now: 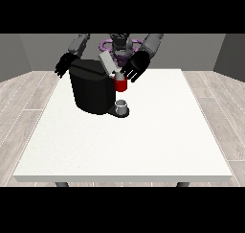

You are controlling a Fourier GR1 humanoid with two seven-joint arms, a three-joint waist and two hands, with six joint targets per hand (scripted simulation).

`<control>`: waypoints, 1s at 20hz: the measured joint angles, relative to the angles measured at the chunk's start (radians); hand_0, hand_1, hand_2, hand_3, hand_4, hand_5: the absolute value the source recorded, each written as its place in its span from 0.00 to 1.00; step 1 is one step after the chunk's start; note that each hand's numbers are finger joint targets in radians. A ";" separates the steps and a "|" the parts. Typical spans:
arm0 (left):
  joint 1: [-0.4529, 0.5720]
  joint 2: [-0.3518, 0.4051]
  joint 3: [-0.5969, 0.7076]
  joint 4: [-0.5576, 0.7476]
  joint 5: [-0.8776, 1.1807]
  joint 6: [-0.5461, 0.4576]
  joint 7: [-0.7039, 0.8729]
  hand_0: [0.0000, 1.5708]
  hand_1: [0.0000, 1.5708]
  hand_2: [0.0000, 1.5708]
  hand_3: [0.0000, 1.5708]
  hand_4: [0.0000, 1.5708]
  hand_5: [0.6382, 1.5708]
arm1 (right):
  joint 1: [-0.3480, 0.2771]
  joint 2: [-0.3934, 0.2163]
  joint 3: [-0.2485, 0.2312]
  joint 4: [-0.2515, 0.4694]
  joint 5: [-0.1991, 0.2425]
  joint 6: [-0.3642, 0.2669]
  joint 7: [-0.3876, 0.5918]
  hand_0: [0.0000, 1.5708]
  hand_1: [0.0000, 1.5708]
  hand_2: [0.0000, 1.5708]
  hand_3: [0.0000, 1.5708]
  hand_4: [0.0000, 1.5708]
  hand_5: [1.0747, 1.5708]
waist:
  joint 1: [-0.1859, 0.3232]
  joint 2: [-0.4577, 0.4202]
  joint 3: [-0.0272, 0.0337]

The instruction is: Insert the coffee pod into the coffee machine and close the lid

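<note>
Now the hand at the view's right (135,67) holds the grey coffee pod beside the raised lid (107,63) of the coffee machine (91,90), seemingly putting the pod into the red holder.

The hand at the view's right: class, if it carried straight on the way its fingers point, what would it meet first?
Probably the red thing at the machine; the hand points down-left toward it, though depth is unclear.
</note>
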 measured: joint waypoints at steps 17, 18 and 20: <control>0.020 0.017 -0.030 -0.005 -0.047 -0.004 -0.058 0.00 0.00 0.00 0.00 0.00 1.00 | 0.007 0.003 0.000 0.007 -0.002 -0.003 -0.003 0.00 0.00 0.00 0.00 0.24 1.00 | 0.017 -0.010 -0.0001; 0.019 0.024 -0.036 -0.005 -0.056 -0.007 -0.060 0.00 0.00 0.00 0.00 0.00 1.00 | 0.006 0.001 -0.002 0.004 -0.003 -0.003 -0.003 0.00 0.00 0.00 0.00 0.22 1.00 | 0.013 -0.008 0.0004; 0.021 0.017 -0.050 -0.007 -0.067 -0.017 -0.061 0.00 0.00 0.00 0.00 0.00 1.00 | 0.004 0.003 -0.003 0.016 0.008 -0.018 0.000 0.00 0.00 0.00 0.00 0.22 1.00 | 0.021 -0.012 0.0007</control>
